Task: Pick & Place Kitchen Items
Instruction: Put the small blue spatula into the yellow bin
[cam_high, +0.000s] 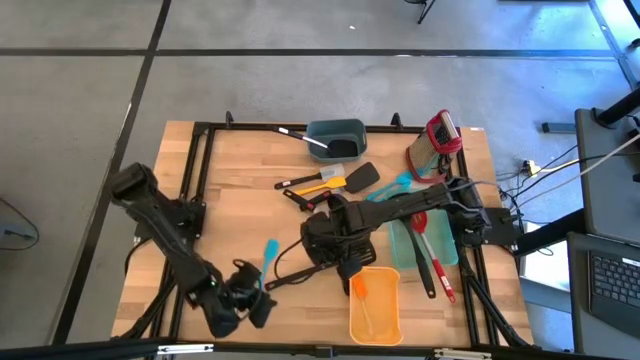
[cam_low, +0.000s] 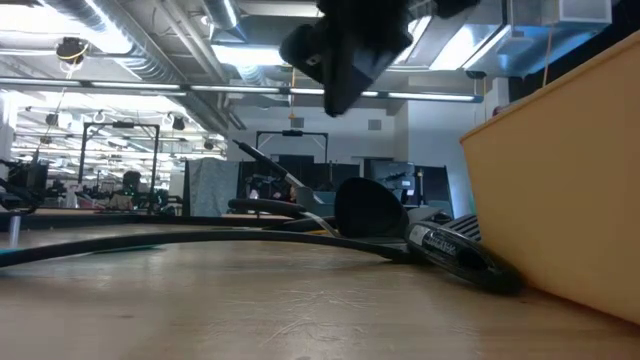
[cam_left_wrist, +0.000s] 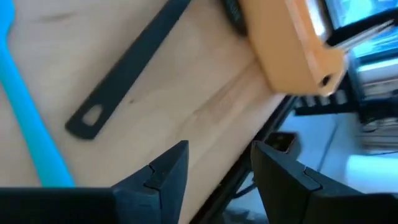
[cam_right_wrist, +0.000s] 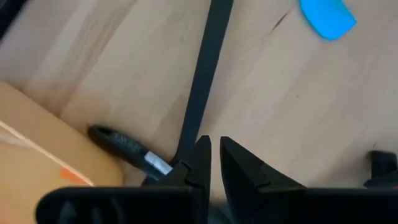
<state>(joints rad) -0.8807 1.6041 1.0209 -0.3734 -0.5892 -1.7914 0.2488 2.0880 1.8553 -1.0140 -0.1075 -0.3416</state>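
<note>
Kitchen items (cam_high: 345, 180) lie scattered over the middle and right of the wooden table (cam_high: 230, 200) in the high view: black turners and an orange-headed spatula near centre, a red spoon (cam_high: 428, 245) at about 3 o'clock from the centre, a teal spatula (cam_high: 270, 255) at 7 o'clock. An orange bin (cam_high: 375, 310) sits at 5 o'clock by the near edge, a grey bin (cam_high: 337, 138) at 12 o'clock. The right gripper (cam_high: 345, 262) hangs just beside the orange bin's far end; the left gripper (cam_high: 255, 300) is over the near edge at 7 o'clock.

Low view: a black ladle (cam_low: 375, 215) and dark handles lie on the table beside the orange bin's wall.

Left wrist view: the left gripper's fingers (cam_left_wrist: 168, 177) stand apart, empty, above bare wood, with a black handle (cam_left_wrist: 124, 68) and the teal spatula beyond.

Right wrist view: the right gripper's fingers (cam_right_wrist: 199, 165) are nearly together, holding a long black handle (cam_right_wrist: 205, 68).
</note>
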